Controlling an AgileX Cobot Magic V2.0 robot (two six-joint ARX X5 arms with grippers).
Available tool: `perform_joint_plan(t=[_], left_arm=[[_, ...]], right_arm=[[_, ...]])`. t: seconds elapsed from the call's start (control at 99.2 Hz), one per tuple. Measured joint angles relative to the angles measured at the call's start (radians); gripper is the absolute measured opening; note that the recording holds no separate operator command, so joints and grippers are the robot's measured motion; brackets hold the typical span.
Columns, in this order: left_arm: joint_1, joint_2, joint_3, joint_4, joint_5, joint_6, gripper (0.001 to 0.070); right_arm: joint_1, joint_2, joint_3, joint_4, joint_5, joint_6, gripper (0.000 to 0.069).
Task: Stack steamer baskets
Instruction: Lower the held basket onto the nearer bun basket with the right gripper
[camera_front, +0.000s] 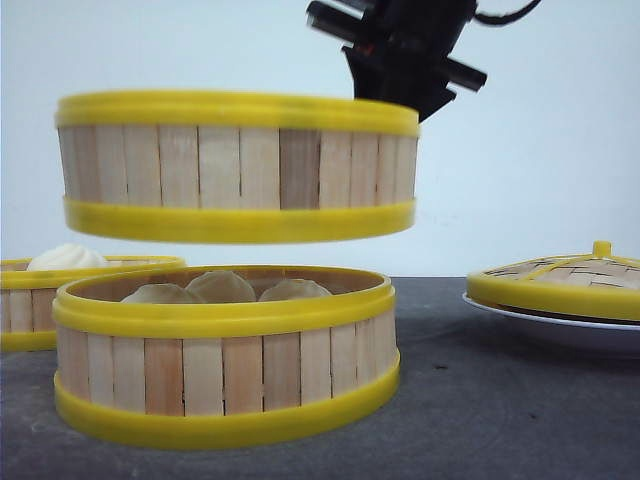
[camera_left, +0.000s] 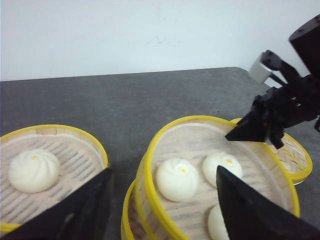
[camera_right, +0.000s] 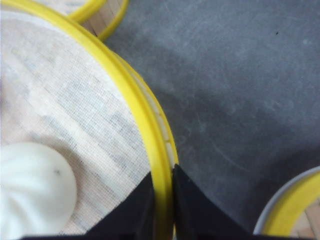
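The raised steamer basket (camera_front: 237, 167) hangs in the air directly above the near basket (camera_front: 226, 357), with a clear gap between its bottom rim and the near basket's top rim. The main risk, as I judge it, is a skewed landing — the raised basket is pinched at a single spot on its rim, so it may tilt on the way down, catch one edge on the near basket's rim and sit crooked or slide off. The buns (camera_front: 222, 288) in the near basket rise about to its rim, so a low or tilted descent could press on them. A release made too high could also jolt the buns (camera_left: 177, 179) riding inside the raised basket.

The right gripper (camera_right: 162, 200) is clamped on the raised basket's yellow top rim, one finger inside the wall and one outside, the jaws nearly together with only the rim between them. The left gripper (camera_left: 162, 200) is spread wide and holds nothing, poised over the raised basket. A third basket (camera_front: 60, 300) with one bun sits on the table behind and to the left of the near basket; the lid (camera_front: 565, 280) rests on a plate (camera_front: 560, 325) well to its right.
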Motion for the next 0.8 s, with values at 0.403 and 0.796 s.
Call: perform_joint_plan(t=[0.403, 0.796], left_arm=[[0.0, 0.0, 0.0, 0.0, 0.0, 0.0, 0.0392], [0.0, 0.0, 0.0, 0.0, 0.0, 0.0, 0.0392]], right_arm=[[0.022, 0.098, 0.0, 0.025, 0.012, 0.015, 0.0026], [0.019, 0.119, 0.0, 0.019, 0.037, 0.015, 0.0025]])
